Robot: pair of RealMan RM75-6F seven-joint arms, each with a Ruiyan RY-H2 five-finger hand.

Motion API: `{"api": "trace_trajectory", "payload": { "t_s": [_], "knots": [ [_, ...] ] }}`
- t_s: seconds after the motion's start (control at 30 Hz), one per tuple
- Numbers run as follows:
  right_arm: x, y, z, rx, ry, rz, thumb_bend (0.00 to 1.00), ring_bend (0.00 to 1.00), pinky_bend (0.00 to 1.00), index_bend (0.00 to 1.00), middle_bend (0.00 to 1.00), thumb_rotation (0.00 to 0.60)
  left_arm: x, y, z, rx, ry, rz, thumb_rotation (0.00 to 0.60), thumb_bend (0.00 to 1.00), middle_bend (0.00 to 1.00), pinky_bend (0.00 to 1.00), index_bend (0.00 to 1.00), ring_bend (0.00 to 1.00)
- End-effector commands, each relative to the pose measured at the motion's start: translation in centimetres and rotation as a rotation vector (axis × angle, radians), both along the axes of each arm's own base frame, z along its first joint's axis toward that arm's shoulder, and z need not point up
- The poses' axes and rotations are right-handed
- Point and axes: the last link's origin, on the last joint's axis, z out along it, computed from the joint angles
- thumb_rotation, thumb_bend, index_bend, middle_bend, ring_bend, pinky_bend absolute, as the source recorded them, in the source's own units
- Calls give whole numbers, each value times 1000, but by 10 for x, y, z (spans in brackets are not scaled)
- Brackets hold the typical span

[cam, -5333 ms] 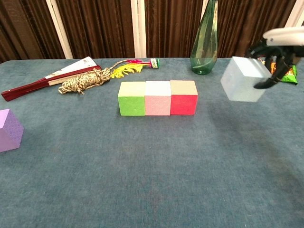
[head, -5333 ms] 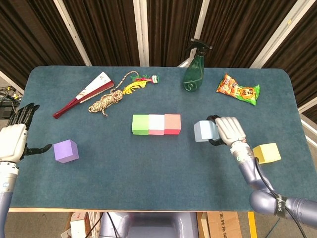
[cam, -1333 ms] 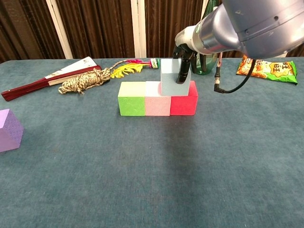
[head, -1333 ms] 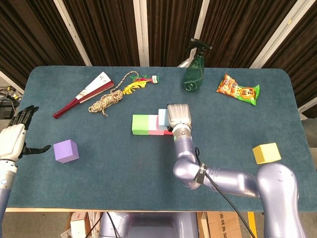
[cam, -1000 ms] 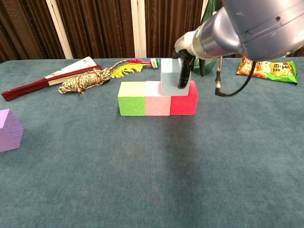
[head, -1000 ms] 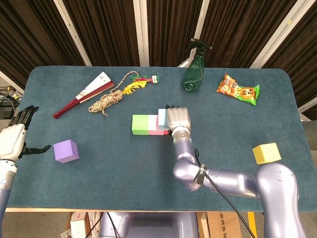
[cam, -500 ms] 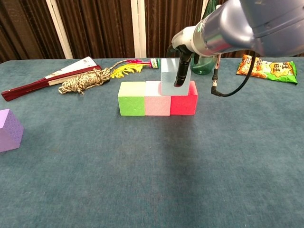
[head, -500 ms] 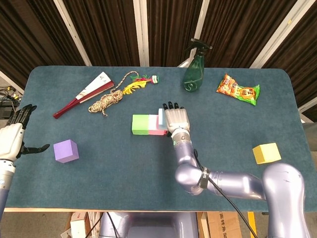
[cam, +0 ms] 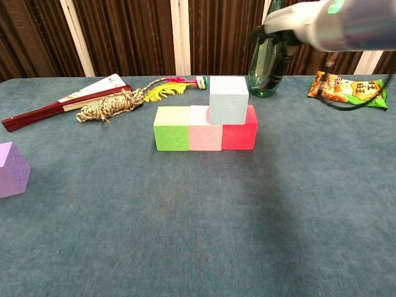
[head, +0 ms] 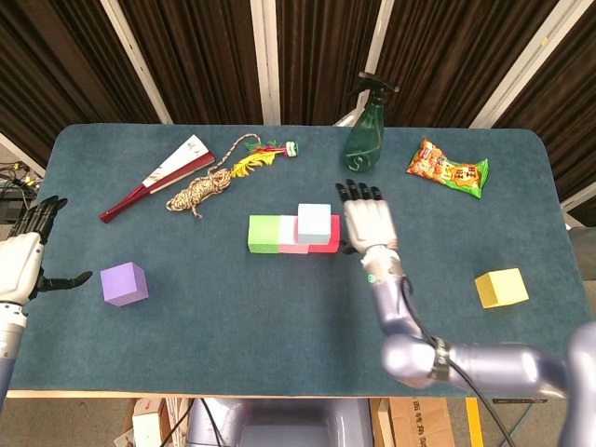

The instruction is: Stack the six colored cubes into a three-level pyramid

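Six cubes, counted near to far. One purple cube (head: 124, 283) at the near left of the table (head: 279, 335), standing alone; the left hand (head: 20, 261) hovers just left of it off the table edge, fingers spread and holding nothing. One yellow cube (head: 501, 288) at the near right, also alone, well apart from the others. Three cubes in a touching row at mid-table: one green cube (head: 264, 233) at the left end, one pink cube (cam: 205, 137) in the middle, one red cube (cam: 240, 135) at the right end. One light blue cube (head: 314, 222) resting on top of that row, straddling the seam between pink and red, squarely upright as far as the chest view shows. The right hand (head: 369, 223) is just right of the stack, fingers extended and apart, empty, not touching the blue cube. Far row, left to right: one folded fan (head: 158, 176); one coil of rope (head: 200, 191), touching the fan's edge; one yellow tasselled ornament (head: 259, 155); one green spray bottle (head: 365, 130), upright; one snack packet (head: 447, 169), lying flat toward the far right corner.
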Motion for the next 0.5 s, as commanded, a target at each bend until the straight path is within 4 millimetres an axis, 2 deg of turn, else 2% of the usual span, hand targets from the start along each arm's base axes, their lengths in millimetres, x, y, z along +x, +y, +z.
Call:
{"api": "trace_trajectory", "payload": {
  "t_s": [0.03,0.33,0.5],
  "knots": [
    [-46,22,26,-74,-39,-25,301,0,47,0,0,600,0,0,-1,3,9,-3,600,106,0,76,0,8],
    [-132,67,63,-217,-56,10,301,0,38,0,0,600,2,0,-12,21,52,-28,600,102,0,76,0,8],
    [-165,87,84,-277,-45,13,301,0,37,0,0,600,5,-2,-22,27,65,-45,600,101,0,76,0,8]
  ]
}}
